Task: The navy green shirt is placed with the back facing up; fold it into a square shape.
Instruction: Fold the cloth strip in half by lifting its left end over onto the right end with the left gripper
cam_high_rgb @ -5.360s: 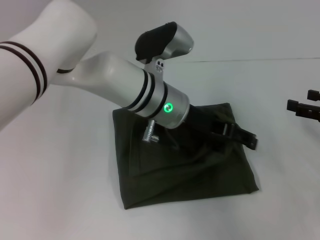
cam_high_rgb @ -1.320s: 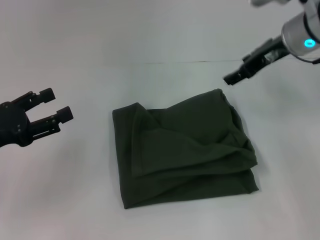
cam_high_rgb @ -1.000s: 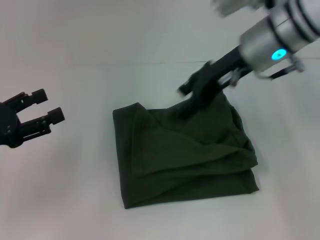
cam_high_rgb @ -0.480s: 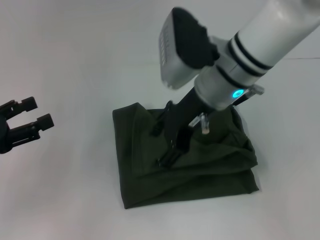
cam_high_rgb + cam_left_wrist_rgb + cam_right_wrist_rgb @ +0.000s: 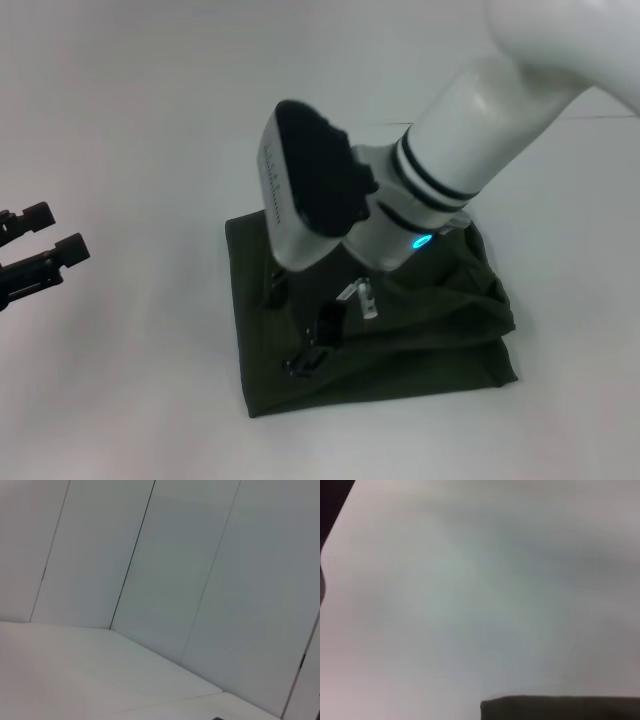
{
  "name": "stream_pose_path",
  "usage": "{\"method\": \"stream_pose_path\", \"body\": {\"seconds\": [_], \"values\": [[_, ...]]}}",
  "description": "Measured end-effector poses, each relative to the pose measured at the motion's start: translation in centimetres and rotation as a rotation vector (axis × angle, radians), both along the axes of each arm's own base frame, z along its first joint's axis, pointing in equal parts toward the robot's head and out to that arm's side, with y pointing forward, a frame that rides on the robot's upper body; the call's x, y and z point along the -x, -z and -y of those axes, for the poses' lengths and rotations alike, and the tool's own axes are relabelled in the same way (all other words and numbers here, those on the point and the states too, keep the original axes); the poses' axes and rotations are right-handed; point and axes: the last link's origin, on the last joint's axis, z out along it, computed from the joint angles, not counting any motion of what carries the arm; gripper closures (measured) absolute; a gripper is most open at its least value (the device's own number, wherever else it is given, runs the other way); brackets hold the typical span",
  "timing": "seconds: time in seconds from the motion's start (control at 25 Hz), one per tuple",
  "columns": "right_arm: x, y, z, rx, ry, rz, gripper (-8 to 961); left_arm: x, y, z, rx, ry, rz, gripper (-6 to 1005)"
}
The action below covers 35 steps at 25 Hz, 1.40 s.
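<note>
The right gripper point(image 5: 290, 330) is low over the navy green shirt point(image 5: 420, 340), at its left half as the head cam sees it. Two black fingers point(image 5: 318, 345) are visible, one near the shirt's left edge and one more toward the middle w/ its tip still above the cloth. There is a clear gap of fabric between them, so the jaws are spread apart and they grasp nothing. Above the fingers sits the grey wrist camera box w/ a black face, and behind it the silver and white forearm w/ black rings and a small blue-green light; the arm comes in from the upper right and covers the shirt's far middle part.

The shirt lies on the white table point(image 5: 140, 400), approx. in the centre of the head view. It is folded to a compact, roughly square packet, plain dark olive side up, w/ some wrinkles and layered edges at the right side. The near edge is quite straight.

In the right wrist view only one dark corner of the shirt point(image 5: 560, 707) shows, against the pale tabletop.

The left gripper point(image 5: 30, 255) hangs at the far left edge, well apart from the shirt, w/ its two fingers parted and empty. The left wrist view shows pale wall panels point(image 5: 165, 580) and the white tabletop
</note>
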Motion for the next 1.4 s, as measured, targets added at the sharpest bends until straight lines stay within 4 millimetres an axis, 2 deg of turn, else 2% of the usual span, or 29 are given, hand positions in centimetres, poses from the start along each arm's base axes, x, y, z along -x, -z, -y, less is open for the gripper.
{"method": "stream_pose_path", "body": {"seconds": [0.28,0.6,0.84,1.04,1.16,1.4], "values": [[-0.2,1.7,0.3,-0.027,-0.064,0.021,205,0.2,0.1,0.3,0.000,-0.007,0.002,111],[-0.5,2.4,-0.1,-0.070,-0.083,0.019,220,0.2,0.2,0.4,0.000,-0.011,0.006,111],[-0.7,2.4,-0.2,-0.080,-0.084,0.016,383,0.2,0.3,0.3,-0.001,-0.009,0.008,112],[-0.8,2.2,-0.4,-0.090,-0.072,0.013,610,0.1,0.2,0.3,-0.004,-0.007,0.009,112],[-0.6,1.7,-0.7,-0.099,-0.030,-0.012,847,0.0,0.2,0.2,-0.004,-0.002,0.009,112],[-0.3,-0.6,-2.2,-0.144,0.114,-0.127,885,-0.4,0.2,-0.1,0.002,0.017,0.011,111]]}}
